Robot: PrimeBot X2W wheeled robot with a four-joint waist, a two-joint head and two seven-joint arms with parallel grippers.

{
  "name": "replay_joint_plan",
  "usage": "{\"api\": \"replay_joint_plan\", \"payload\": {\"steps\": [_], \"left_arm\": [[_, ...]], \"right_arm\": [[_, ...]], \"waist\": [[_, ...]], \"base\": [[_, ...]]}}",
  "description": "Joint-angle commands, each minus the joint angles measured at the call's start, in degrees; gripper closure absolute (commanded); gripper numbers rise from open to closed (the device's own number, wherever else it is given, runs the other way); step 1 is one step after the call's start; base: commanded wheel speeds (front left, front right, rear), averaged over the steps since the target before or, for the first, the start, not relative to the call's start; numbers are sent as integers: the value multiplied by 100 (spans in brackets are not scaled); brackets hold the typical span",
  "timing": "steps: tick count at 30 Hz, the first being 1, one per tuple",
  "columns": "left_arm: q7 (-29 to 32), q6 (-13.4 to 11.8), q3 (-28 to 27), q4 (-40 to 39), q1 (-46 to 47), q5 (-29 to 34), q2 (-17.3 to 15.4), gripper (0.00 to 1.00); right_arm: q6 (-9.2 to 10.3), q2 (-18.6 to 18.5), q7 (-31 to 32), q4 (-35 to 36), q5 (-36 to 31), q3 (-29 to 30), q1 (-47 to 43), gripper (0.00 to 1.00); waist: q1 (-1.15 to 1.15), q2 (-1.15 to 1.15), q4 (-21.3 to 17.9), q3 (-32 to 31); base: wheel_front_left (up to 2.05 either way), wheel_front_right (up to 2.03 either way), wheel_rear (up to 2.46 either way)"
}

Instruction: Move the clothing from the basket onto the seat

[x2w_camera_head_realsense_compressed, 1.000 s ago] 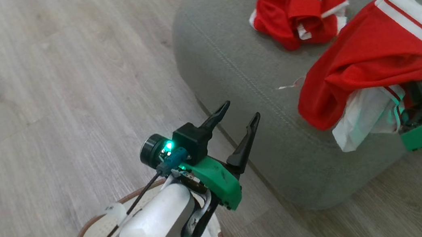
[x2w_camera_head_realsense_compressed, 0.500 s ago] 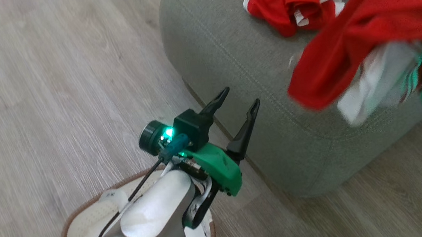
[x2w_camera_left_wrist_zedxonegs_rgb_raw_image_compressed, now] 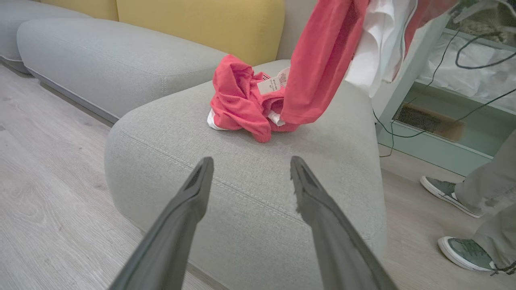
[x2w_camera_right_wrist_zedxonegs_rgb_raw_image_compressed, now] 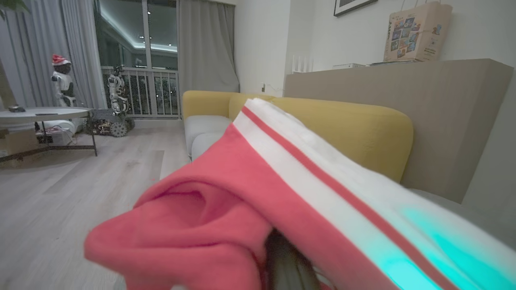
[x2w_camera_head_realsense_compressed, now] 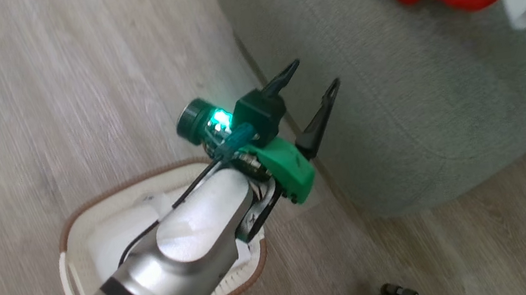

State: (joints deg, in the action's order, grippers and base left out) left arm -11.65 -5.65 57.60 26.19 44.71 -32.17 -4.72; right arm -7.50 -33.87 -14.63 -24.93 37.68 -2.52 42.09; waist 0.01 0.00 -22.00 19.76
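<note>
Cream basket [x2w_camera_head_realsense_compressed: 76, 233] holding white sheet [x2w_camera_head_realsense_compressed: 107, 239], left claw [x2w_camera_head_realsense_compressed: 315, 74] spread empty, right claw [x2w_camera_right_wrist_zedxonegs_rgb_raw_image_compressed: 284, 262] clamping clothing [x2w_camera_right_wrist_zedxonegs_rgb_raw_image_compressed: 225, 209].

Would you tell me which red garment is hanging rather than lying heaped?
The hanging garment with the white panel, dangling from above; the crumpled garment lies bunched on the seat.

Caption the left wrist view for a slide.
Open left gripper faces the seat; crumpled garment lies on it, hanging garment above.
</note>
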Motion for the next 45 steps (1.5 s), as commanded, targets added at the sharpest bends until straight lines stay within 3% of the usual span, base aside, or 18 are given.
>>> {"api": "replay_joint_plan", "payload": {"steps": [1,9,17,22,27,32,35,37,38,39,40,45], "left_arm": [[15,-35,-92,-159,333,101,71,0],[87,-154,102,-102,839,223,162,0],[59,-369,358,-178,1192,147,182,0],[-50,-553,512,-228,1270,-23,183,0],[-162,-652,643,-202,1277,-199,183,0],[-242,-711,743,-188,1309,-367,183,0],[-265,-728,776,-178,1307,-429,183,0],[-284,-740,798,-156,1294,-485,184,0],[-293,-742,802,-132,1279,-512,184,0],[-300,-743,801,-107,1259,-539,184,0],[-306,-742,796,-70,1231,-563,184,0],[-327,-689,730,72,1065,-653,184,0]], "right_arm": [[1,-298,-37,26,69,-31,197,100],[1,-841,-37,-868,277,-103,912,100],[1,-1227,-37,-1766,165,-1026,1516,100],[1,-1438,-32,-2347,194,-1949,1784,100],[1,-1504,695,-2931,578,-2904,2021,100],[1,-1584,1406,-2986,1098,-3585,2186,100],[1,-1634,1515,-2964,1272,-3787,2242,99],[1,-1676,1592,-2945,1423,-3986,2280,93],[1,-1685,1600,-2939,1494,-4075,2297,82],[1,-1697,1590,-2937,1545,-4167,2313,15],[1,-1691,1593,-2950,1589,-4265,2317,0],[1,-1578,1655,-2993,1767,-4761,2326,0]], "waist": [[-1,0,227,366],[-1,0,519,1189],[-1,0,843,1836],[-1,0,1038,1982],[-1,0,1135,1934],[-1,0,1183,1800],[-1,0,1190,1733],[-1,0,1189,1653],[-1,0,1178,1595],[-1,0,1164,1544],[-1,0,1145,1476],[-1,0,1026,1065]], "base": [[0,0,0],[0,0,0],[0,0,0],[0,0,0],[0,0,0],[0,0,0],[0,0,0],[0,0,0],[0,0,0],[0,0,0],[0,0,0],[0,0,0]]}}
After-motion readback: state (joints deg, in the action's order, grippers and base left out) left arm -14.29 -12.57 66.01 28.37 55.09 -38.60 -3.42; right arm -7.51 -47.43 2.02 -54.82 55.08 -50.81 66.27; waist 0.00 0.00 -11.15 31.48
